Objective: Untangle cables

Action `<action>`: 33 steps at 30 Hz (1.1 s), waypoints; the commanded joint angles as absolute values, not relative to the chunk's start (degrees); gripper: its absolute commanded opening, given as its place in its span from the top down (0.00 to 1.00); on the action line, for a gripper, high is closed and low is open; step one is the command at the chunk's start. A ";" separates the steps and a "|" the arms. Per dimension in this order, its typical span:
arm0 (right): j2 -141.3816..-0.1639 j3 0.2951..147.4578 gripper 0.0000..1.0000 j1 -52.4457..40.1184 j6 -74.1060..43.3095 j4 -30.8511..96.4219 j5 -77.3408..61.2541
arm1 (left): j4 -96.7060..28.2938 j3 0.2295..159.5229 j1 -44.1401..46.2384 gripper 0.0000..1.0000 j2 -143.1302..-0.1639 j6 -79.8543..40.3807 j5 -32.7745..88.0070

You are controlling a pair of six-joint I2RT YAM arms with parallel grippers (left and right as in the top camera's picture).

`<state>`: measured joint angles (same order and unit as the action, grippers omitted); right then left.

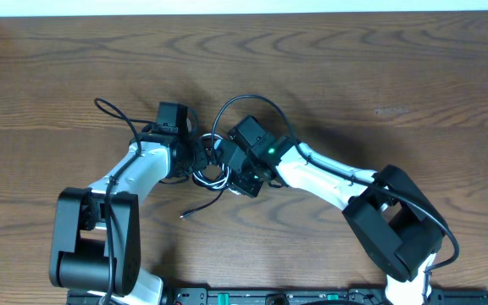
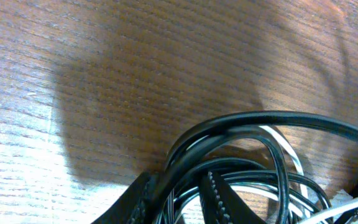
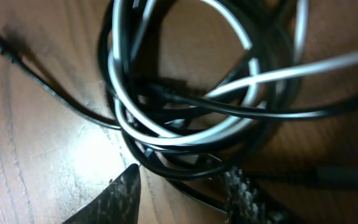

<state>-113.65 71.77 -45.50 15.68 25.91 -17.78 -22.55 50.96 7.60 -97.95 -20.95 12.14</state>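
Currently left gripper (image 2: 176,193) clamps the cable tangle (image 1: 213,175) mid-table; right gripper (image 3: 182,190) unclenched, straddling a black strand (image 3: 166,172) of it.

My left arm (image 1: 134,174) and right arm (image 1: 320,174) meet near the middle of the wooden desk (image 1: 354,68). My left fingers (image 1: 195,155) and right fingers (image 1: 230,169) both reach into the knot of cables (image 1: 213,175), which lies on the desk between them. A black cable (image 1: 203,206) trails out of the knot toward my base, its plug end lying free on the wood. A black loop (image 1: 252,100) arcs beyond my right wrist; cable or my own wiring, I cannot tell.
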 commanded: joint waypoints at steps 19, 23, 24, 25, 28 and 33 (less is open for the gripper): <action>-116.36 71.46 0.54 -50.43 23.94 23.59 -14.35 | -22.61 51.16 7.35 0.72 -98.87 -20.64 12.47; -115.61 71.46 0.53 -50.46 24.08 23.86 -14.55 | -22.63 51.16 7.35 0.75 -98.87 -20.64 12.47; -115.18 71.46 0.52 -50.46 24.08 23.81 -14.55 | -22.63 51.16 7.35 0.75 -98.87 -20.64 12.47; -114.74 71.46 0.51 -50.46 24.08 23.73 -14.55 | -22.63 51.16 7.35 0.75 -98.87 -20.64 12.47; -113.69 71.46 0.50 -50.43 24.10 23.40 -14.48 | -22.63 51.16 7.35 0.68 -98.87 -20.64 12.47; -113.38 71.46 0.49 -50.19 24.12 22.72 -14.55 | -22.68 51.29 7.33 0.58 -98.72 -20.64 12.49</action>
<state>-114.67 71.50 -49.06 23.05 23.70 -13.21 -22.22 51.00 6.50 -98.04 -20.73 10.17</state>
